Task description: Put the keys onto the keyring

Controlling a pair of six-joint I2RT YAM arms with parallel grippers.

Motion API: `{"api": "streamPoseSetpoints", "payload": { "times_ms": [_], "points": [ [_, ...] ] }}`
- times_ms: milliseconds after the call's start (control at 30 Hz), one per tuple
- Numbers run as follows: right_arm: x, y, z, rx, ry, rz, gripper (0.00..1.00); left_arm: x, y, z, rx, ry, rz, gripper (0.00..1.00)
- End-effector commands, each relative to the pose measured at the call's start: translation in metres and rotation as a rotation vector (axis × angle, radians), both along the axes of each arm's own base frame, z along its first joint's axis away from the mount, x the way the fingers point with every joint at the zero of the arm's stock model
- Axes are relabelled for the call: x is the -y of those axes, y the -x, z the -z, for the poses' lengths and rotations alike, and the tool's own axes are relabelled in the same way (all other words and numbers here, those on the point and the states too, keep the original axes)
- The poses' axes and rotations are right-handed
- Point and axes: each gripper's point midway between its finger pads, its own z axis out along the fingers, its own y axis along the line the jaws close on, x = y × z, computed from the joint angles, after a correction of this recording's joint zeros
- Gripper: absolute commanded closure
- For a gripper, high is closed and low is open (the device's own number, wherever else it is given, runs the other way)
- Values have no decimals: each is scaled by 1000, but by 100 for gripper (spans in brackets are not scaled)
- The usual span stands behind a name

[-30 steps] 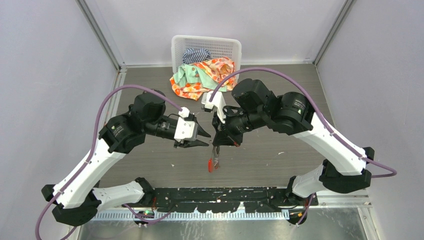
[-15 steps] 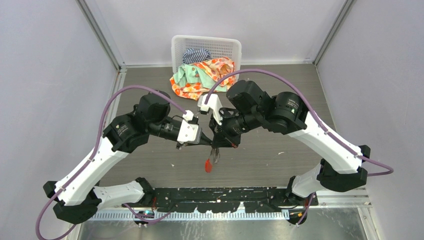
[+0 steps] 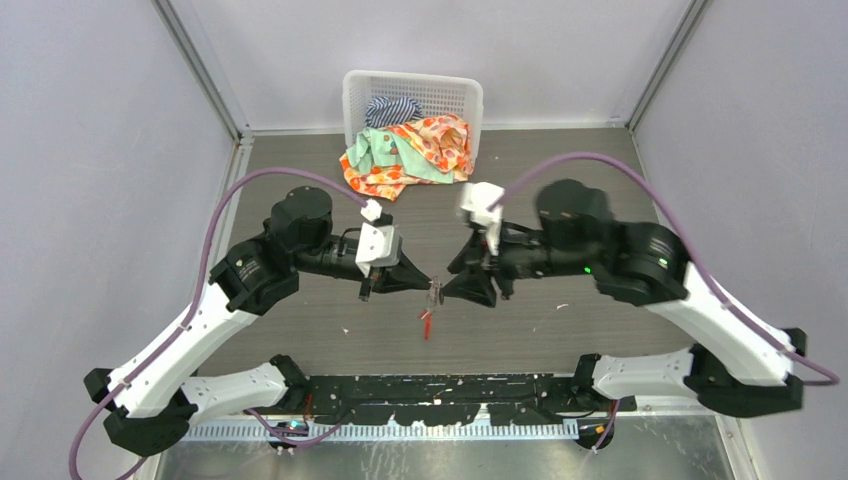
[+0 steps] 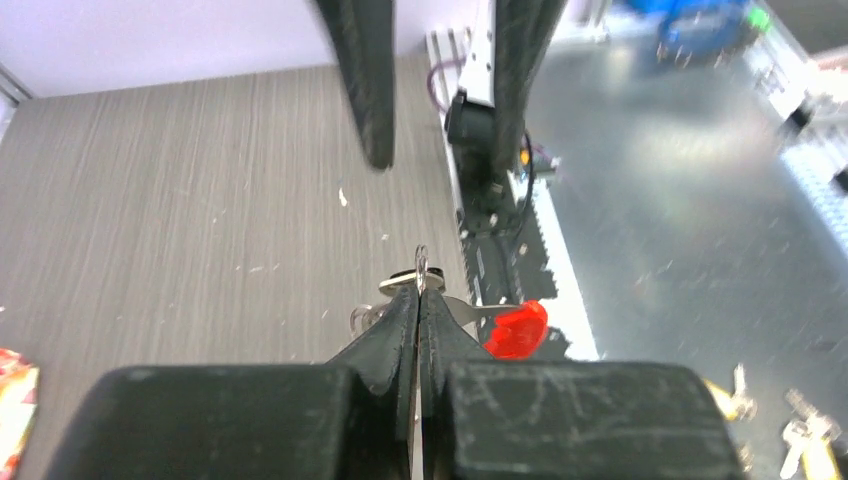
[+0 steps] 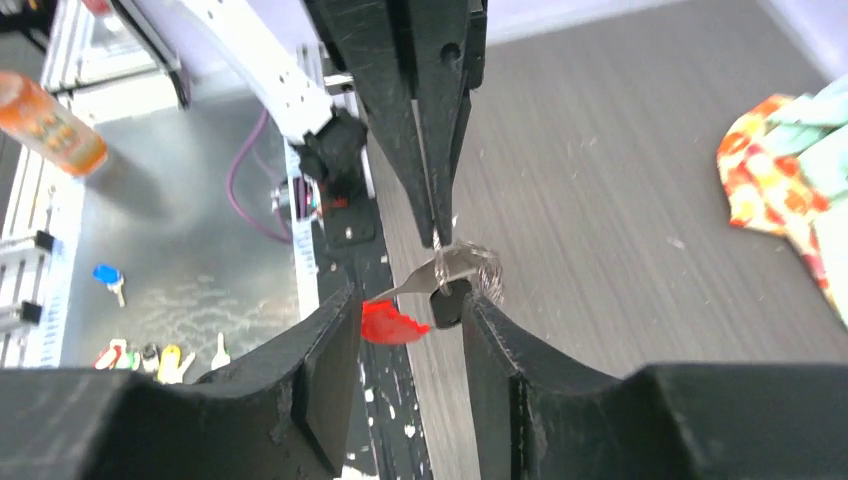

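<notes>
The keyring (image 3: 436, 292) hangs above the table, pinched at its ring by my left gripper (image 3: 428, 284), which is shut on it. Its red tag (image 3: 427, 322) dangles below. In the left wrist view my closed gripper (image 4: 420, 292) clamps the thin ring edge, with the red tag (image 4: 515, 328) to the right. My right gripper (image 3: 468, 288) is open just right of the bunch. In the right wrist view, its gripper (image 5: 405, 300) stands around the ring (image 5: 462, 262), the red tag (image 5: 392, 325) and a small black piece (image 5: 447, 305). The loose keys are not on the ring.
A white basket (image 3: 412, 92) spilling colourful cloth (image 3: 405, 155) stands at the back of the table. The black base rail (image 3: 450, 388) runs along the near edge. Several coloured keys (image 5: 160, 360) lie on the metal surface beyond the rail.
My left gripper moved in and shut on the ring. My right gripper let go of the bunch, opened and pulled back to the right.
</notes>
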Motion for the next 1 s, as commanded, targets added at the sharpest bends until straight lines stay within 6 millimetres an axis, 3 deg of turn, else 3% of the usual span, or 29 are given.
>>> {"api": "streamPoseSetpoints", "payload": {
  "times_ms": [0, 133, 233, 700, 867, 967],
  "points": [
    [13, -2, -60, 101, -308, 71, 52, 4, 10, -72, -62, 225, 13, 100],
    [23, 2, -70, 136, -373, 74, 52, 7, 9, -96, -62, 276, 19, 100],
    [27, 3, -72, 169, -375, 66, 52, 5, 14, -104, -65, 282, 41, 100],
    [6, 12, -66, 199, -337, -63, 65, -1, 23, -101, -70, 275, 60, 100],
    [0, 15, -61, 191, -313, -97, 75, -3, 24, -100, -67, 276, 56, 100],
    [-1, 15, -60, 191, -302, -106, 86, -4, 24, -100, -66, 276, 51, 100]
  ]
}}
